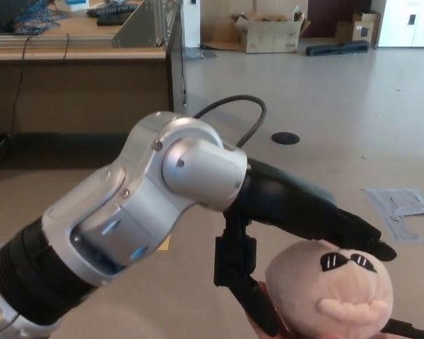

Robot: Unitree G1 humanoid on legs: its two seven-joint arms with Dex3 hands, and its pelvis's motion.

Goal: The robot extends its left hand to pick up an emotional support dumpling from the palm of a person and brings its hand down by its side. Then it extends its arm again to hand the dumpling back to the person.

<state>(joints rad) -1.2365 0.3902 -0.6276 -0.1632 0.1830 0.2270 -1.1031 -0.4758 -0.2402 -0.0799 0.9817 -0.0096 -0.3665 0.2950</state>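
A pale pink plush dumpling point(332, 293) with a sunglasses face sits at the lower right of the head view, resting on a person's hand, of which only a sliver point(254, 323) shows below it. My left hand point(297, 226) reaches in from the left over the dumpling. Its two fingers point(357, 236) lie across the plush top and its thumb point(244, 286) touches the left side, but the hand is still nearly wide open. My right hand is not in view.
A wooden workbench point(78, 49) stands at the back left, with cardboard boxes point(272, 32) against the far wall. A round black floor socket point(285, 138) and a crumpled plastic sheet point(403, 208) lie on the floor to the right.
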